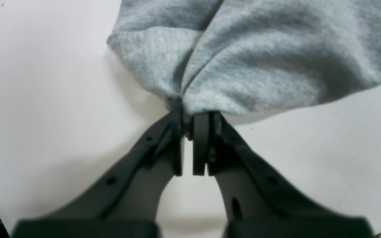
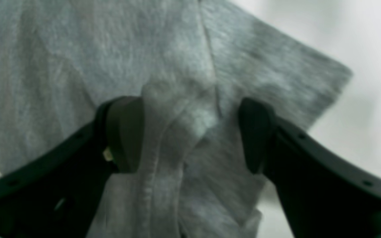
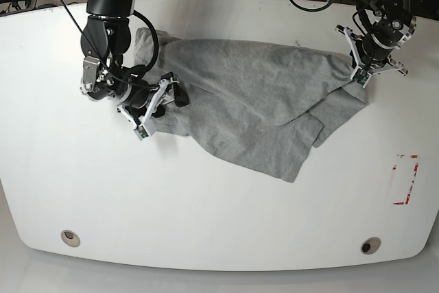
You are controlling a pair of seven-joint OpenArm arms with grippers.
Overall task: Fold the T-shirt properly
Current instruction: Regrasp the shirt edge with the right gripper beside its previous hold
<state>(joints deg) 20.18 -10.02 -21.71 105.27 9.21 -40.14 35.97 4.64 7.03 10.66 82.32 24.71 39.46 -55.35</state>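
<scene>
heather-grey cotton, soft and wrinkly — the plain short-sleeved t-shirt (image 3: 254, 104) lies spread but rumpled across the far half of the white desk (image 3: 206, 204), its long axis running roughly side to side in the base view, from one arm to the other. one lower part of it sags toward the near edge in a loose point.

the left gripper (image 1: 190, 124), on the base view's right, has its jaws together, clamped on a pinch of the shirt's edge; in the left wrist view the cloth fans away from the jaws, puckered into a crease at the bite. the corner looks held well above the desk, though i can't be sure of that.

the right gripper (image 2: 190, 132), on the base view's left, stands with its jaws apart, straddling a raised ridge of fabric with a stitched hem or seam running between them. one pad touches the ridge; the other stands off it. whether that is sleeve or collar, the blur won't let me say.

so the shirt stretches between the two arms, each at one end of the long axis. my judgement: the next move turns on the right jaws closing on that ridge — until then only one end is held and the cloth cannot be drawn flat.
</scene>
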